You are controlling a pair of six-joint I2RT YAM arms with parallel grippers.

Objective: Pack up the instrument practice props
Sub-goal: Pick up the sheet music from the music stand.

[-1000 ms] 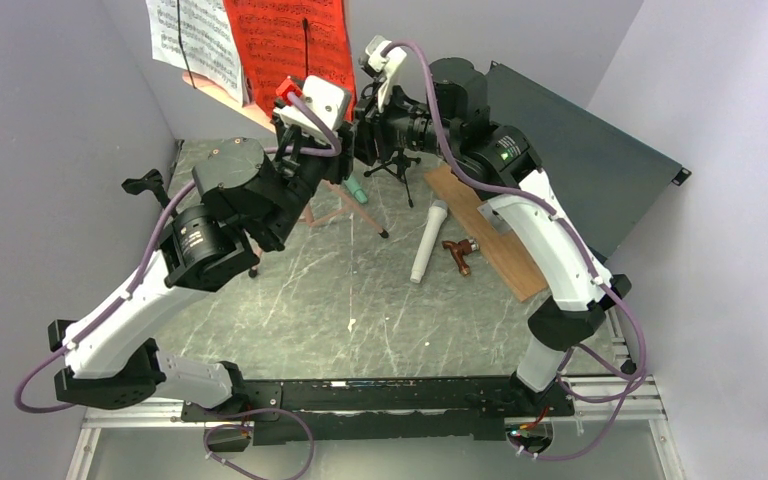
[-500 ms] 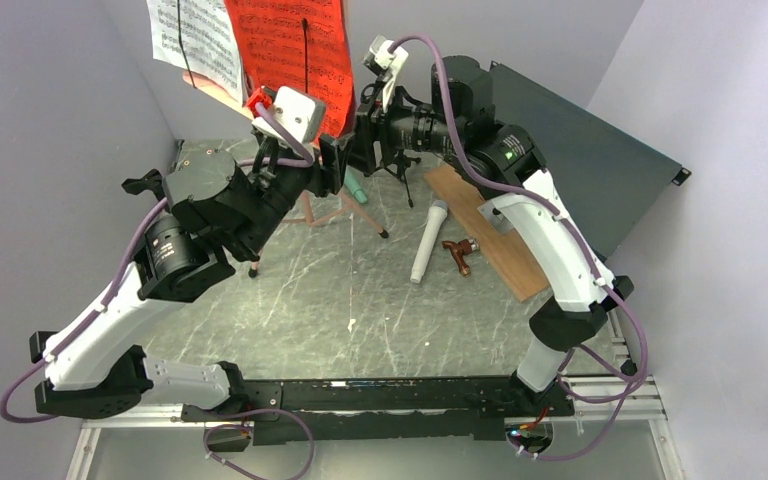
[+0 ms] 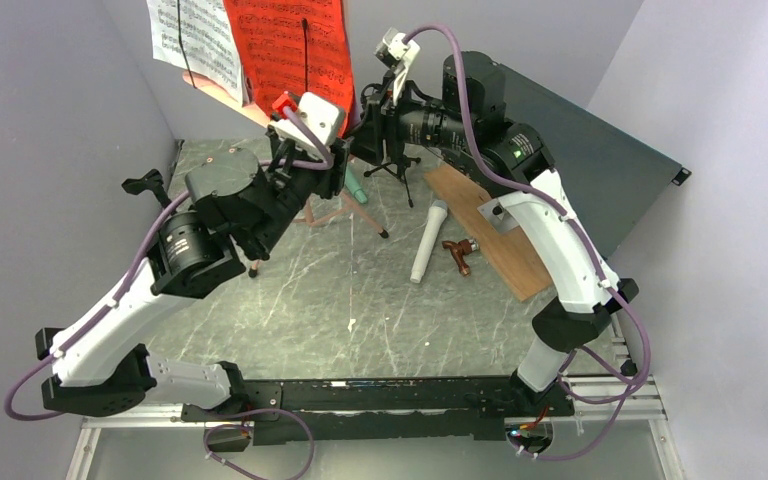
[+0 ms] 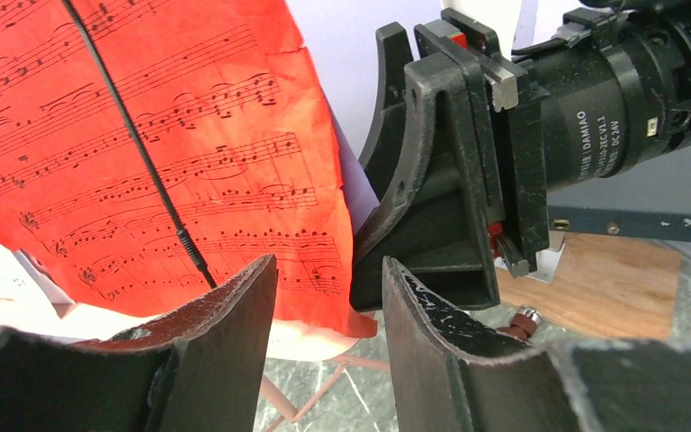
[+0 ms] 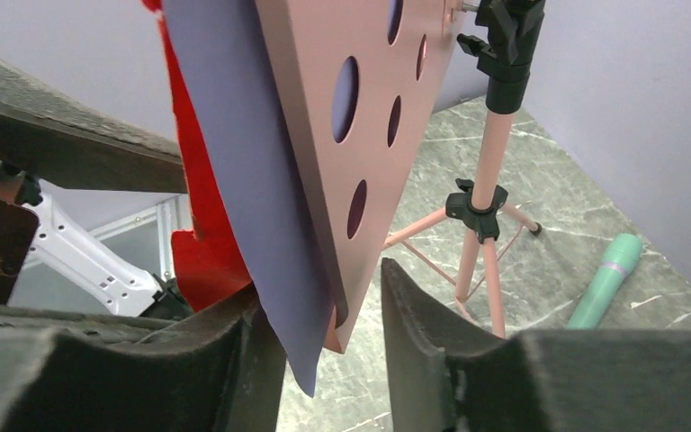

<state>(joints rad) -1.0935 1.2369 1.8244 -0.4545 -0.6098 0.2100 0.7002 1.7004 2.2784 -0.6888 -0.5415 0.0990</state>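
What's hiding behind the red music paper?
Behind the red page, the right wrist view shows a lavender page, then the pink holed music stand. From the front, the red page covers both.

A flat wooden board point(image 3: 505, 250) is seen lying on the marbled table point(image 3: 360, 300), with a dark green metal box point(image 3: 600, 165) set just behind it (a small brown piece point(image 3: 458, 252) is laid at the board's near edge).

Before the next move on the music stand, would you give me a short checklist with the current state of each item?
1. Left tool open, nothing between jaws: ok.
2. Red page on the stand under its wire: ok.
3. Lavender page and pink stand edge between right tool jaws: ok.
4. Right tool clamped on them: not ok, gap shows.
5. Clearance between the two tools: cannot tell.
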